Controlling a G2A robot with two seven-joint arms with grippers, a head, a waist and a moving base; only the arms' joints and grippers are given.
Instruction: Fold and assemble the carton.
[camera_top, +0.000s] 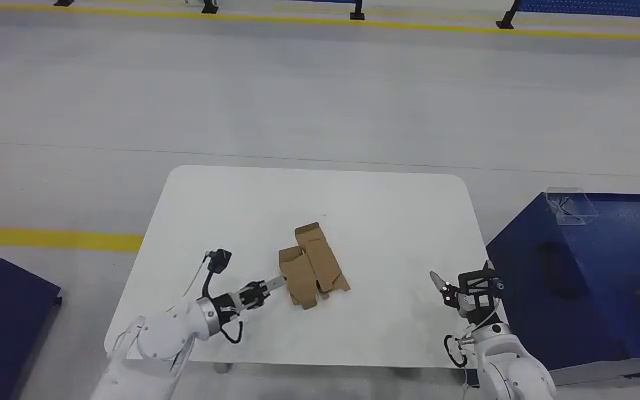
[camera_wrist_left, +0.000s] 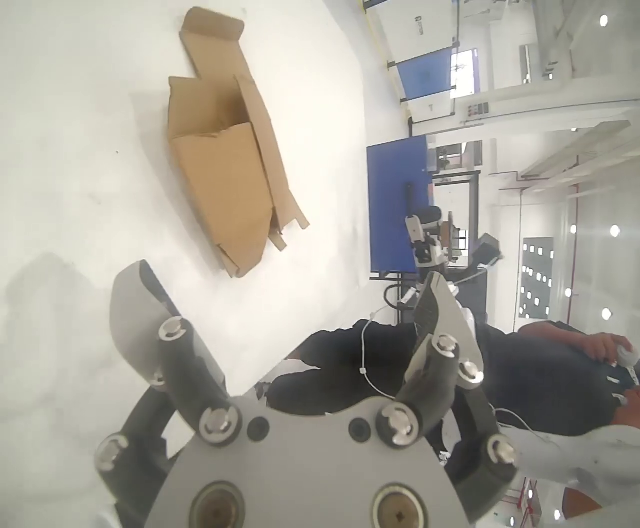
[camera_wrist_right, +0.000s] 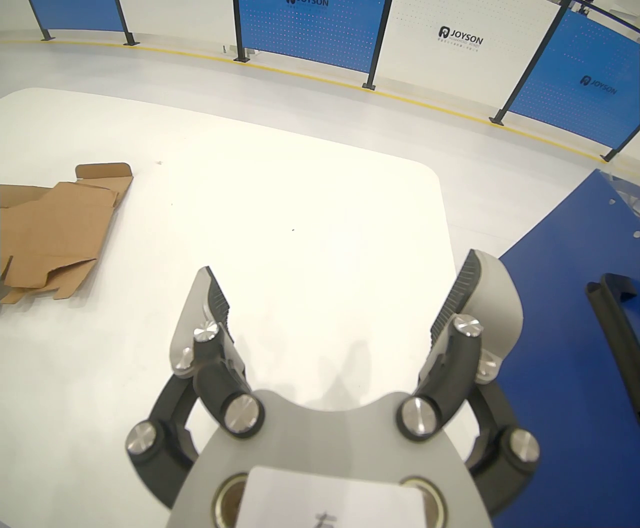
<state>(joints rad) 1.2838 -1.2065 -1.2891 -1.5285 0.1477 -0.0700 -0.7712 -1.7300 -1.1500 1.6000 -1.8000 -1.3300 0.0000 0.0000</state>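
The carton (camera_top: 312, 265) is a brown cardboard blank lying flat on the white table (camera_top: 380, 210), near the middle toward the front. One panel is partly raised, and loose flaps stick out at both ends (camera_wrist_left: 225, 170). My left gripper (camera_top: 266, 290) hovers well above the table, just beside the carton's near-left end, open, with nothing between its fingers (camera_wrist_left: 285, 295). My right gripper (camera_top: 462, 286) sits at the table's front right corner, well away from the carton (camera_wrist_right: 55, 235). It is open and holds nothing (camera_wrist_right: 340, 275).
A blue bin (camera_top: 570, 280) stands off the table's right edge, close to my right gripper, and shows in the right wrist view (camera_wrist_right: 570, 350). Another blue object (camera_top: 20, 300) sits on the floor at the left. Bare tabletop lies between the carton and the right gripper.
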